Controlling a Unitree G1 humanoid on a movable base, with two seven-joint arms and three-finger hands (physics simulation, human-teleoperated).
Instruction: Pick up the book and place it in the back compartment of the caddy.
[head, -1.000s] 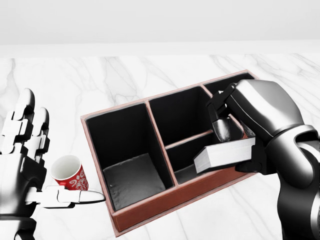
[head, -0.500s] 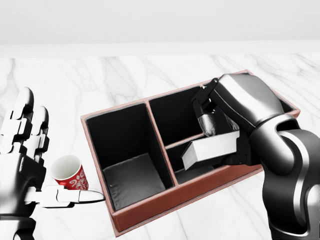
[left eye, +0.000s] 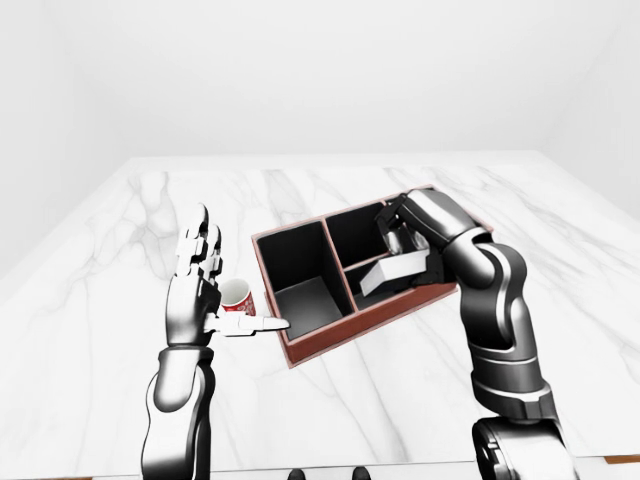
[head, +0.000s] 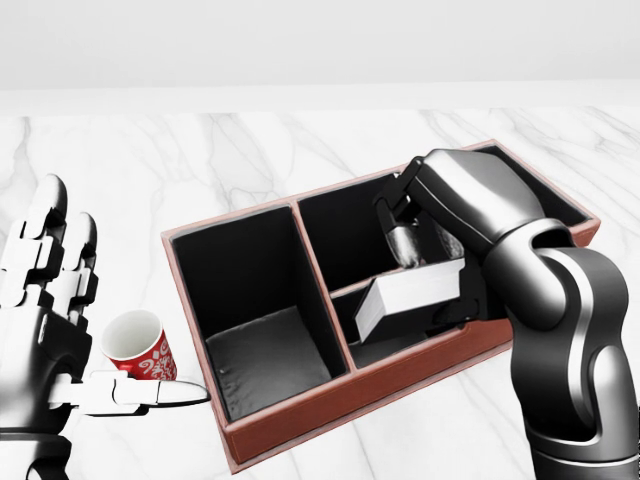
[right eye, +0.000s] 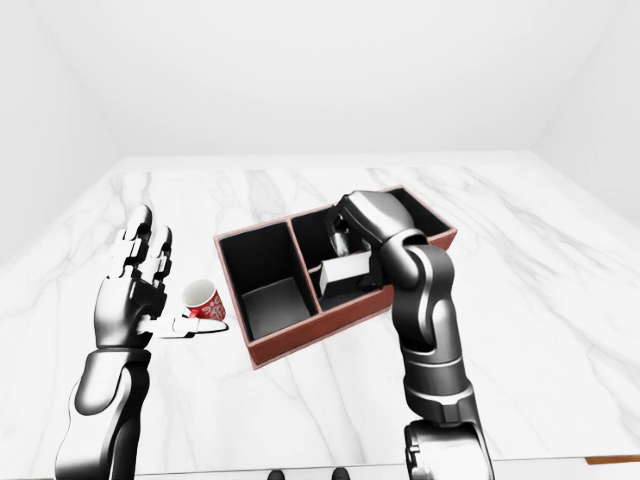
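One white, box-shaped book (head: 415, 295) is gripped by the right robot hand (head: 425, 235) over the caddy's (head: 300, 420) small compartment at 5 o'clock. One rectangular brown caddy with black-lined compartments rests on the marble surface (head: 200, 150). One red patterned cup (head: 135, 345) is seen beside the wide-spread left robot hand (head: 50, 290)

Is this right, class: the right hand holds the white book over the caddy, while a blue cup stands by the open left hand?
One detail is wrong. The cup is red with a white pattern, not blue, as the head view shows. The rest holds: the right hand holds the white book over the caddy, and the left hand is open.
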